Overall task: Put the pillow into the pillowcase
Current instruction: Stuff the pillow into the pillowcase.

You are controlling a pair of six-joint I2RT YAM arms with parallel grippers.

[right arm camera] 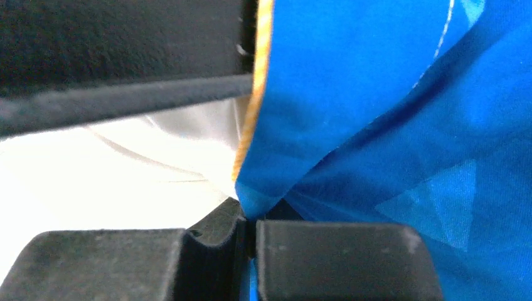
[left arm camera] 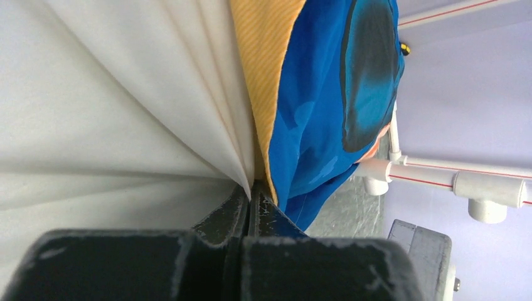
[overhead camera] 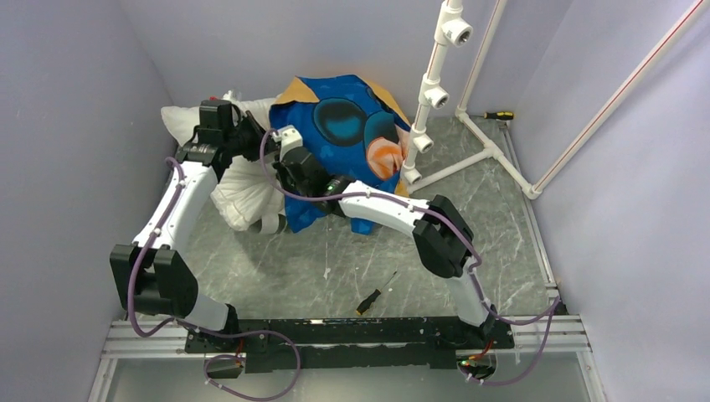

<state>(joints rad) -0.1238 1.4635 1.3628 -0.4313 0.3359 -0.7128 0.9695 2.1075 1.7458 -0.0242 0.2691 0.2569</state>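
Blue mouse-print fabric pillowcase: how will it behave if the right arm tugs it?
Probably floppy: the blue mouse-print fabric pillowcase creases sharply where the right gripper pinches it. Likely light, draping over the plump white pillow. May slip: the fabric looks smooth.

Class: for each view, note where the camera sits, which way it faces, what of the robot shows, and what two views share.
Top external: high behind the bases, facing down over the table; left arm and right arm whole, at the pillow and pillowcase.
Left wrist: on that wrist, facing along the left jaws, shut on pillow fabric; jaws at bottom.
Right wrist: on that wrist, facing along the right jaws, shut on the blue pillowcase; jaws at bottom.
Shared: top external and left wrist show the white pipe frame.
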